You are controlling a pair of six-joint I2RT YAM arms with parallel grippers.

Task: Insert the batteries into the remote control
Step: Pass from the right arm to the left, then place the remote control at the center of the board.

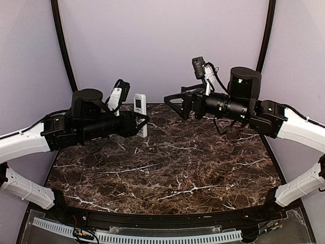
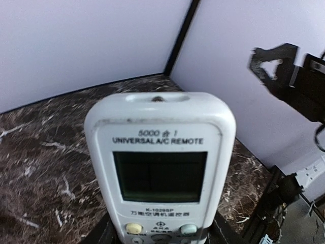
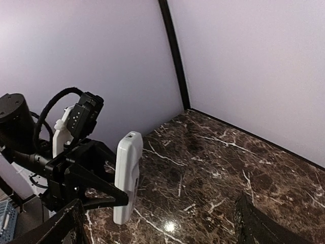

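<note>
Left jaws pinch the remote control (image 1: 140, 104) by its lower sides; right jaws stand spread, empty. It seems light, stiff, slippery.

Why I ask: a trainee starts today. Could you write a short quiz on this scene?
1. True or false: the right fingers grip the remote.
2. Which fingers hold the remote? A) left fingers B) right fingers C) neither
3. Fill in: the remote is held ___, with its screen end on top.

Key: 1 false, they are open and apart from it; 2 A; 3 upright.
</note>
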